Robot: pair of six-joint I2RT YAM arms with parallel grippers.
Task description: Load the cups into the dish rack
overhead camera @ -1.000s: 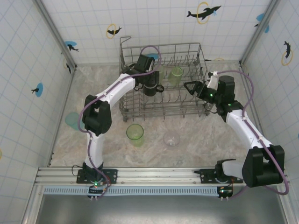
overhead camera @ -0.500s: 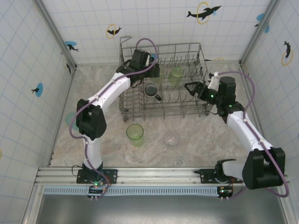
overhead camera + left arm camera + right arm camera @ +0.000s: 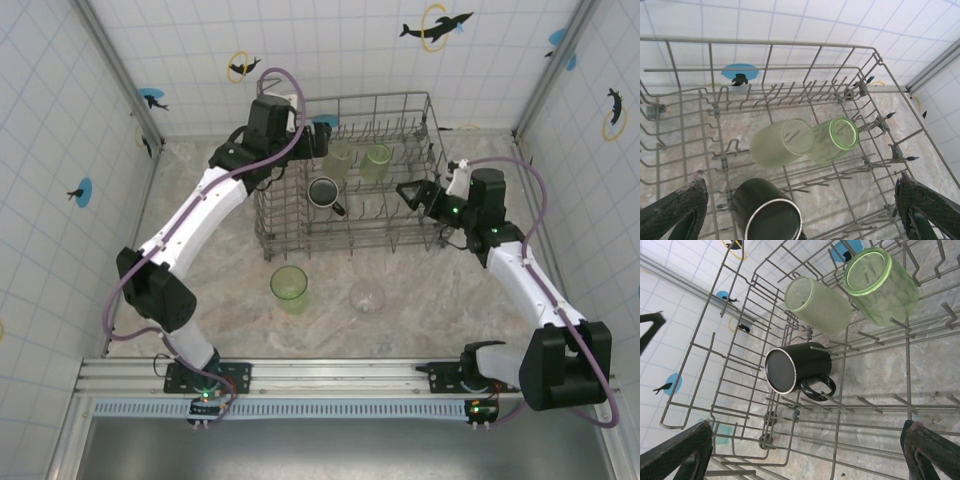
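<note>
1. Large rectangular grey wire dish rack (image 3: 390, 228) with upright tines and tall open-grid sides, standing at the far middle of the marbled counter (image 3: 450, 300).
2. Dark mug with a handle (image 3: 324, 192), inside the rack near its left end; its mouth faces the top camera and its handle points toward the near right. It lies among the tines in both wrist views (image 3: 767, 215) (image 3: 797, 370).
3. Pale green frosted tumbler (image 3: 338, 155), inside the rack beyond the mug, tilted on the tines (image 3: 775, 145) (image 3: 820, 304).
4. Translucent green tumbler (image 3: 377, 160), inside the rack just to the right of the pale one, likewise tilted; the two lie side by side (image 3: 835, 140) (image 3: 882, 282).
5. Second translucent green tumbler (image 3: 289, 287), upright on the counter in front of the rack, outside it.
6. Clear colourless tumbler (image 3: 367, 297), upright on the counter to the right of item 5, apart from it.
7. Left gripper (image 3: 322, 133), above the rack's far left part; its dark fingers (image 3: 677, 207) are spread wide and hold nothing.
8. Right gripper (image 3: 410, 190), above the rack's right end; its fingers (image 3: 932, 450) are spread wide and hold nothing.
</note>
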